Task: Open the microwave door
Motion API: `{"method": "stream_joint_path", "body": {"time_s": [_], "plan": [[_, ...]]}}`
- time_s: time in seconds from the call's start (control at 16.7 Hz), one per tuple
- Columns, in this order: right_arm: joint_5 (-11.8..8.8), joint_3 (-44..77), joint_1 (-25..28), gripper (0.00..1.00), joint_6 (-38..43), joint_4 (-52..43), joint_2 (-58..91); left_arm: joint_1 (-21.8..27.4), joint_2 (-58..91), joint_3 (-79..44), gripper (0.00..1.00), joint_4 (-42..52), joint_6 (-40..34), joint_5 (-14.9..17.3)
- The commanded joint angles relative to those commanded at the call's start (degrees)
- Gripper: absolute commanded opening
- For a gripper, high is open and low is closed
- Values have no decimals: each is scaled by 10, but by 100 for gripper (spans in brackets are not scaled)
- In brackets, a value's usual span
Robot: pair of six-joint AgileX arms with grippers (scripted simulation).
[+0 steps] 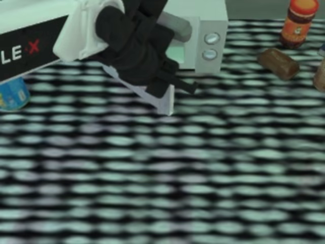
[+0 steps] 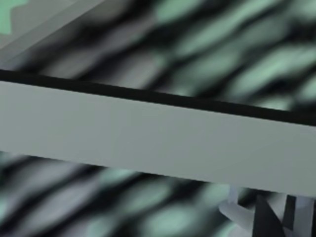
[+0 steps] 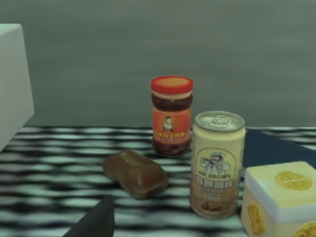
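Observation:
The white microwave (image 1: pixel 210 18) stands at the table's back middle, its two round knobs (image 1: pixel 210 46) facing the front. The microwave door (image 1: pixel 163 103) is swung out toward the front, leaving the pale cavity uncovered. My left arm reaches over it, and my left gripper (image 1: pixel 175 79) is shut on the handle at the door's free edge. In the left wrist view the door (image 2: pixel 148 133) crosses as a pale band, with dark fingers (image 2: pixel 261 219) at the handle. My right gripper (image 3: pixel 98 221) is parked off the right side, outside the top view.
A red-lidded jar (image 1: pixel 298 23), a brown block (image 1: pixel 278 62) and a tan can (image 1: pixel 320 75) stand right of the microwave. A blue can (image 1: pixel 12 94) sits at the left edge. The right wrist view also shows a yellow-and-white box (image 3: pixel 281 197).

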State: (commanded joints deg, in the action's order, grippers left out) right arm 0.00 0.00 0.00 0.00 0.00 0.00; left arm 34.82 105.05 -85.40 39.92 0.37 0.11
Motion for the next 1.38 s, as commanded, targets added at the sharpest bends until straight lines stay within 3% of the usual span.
{"method": "stream_joint_path", "body": {"time_s": [0.84, 1.38], "plan": [[0, 0, 0, 100, 0, 0, 0, 0, 0, 0, 0, 0, 0, 0], [0, 0, 0, 100, 0, 0, 0, -25, -35, 42, 0, -6, 73, 43]]}}
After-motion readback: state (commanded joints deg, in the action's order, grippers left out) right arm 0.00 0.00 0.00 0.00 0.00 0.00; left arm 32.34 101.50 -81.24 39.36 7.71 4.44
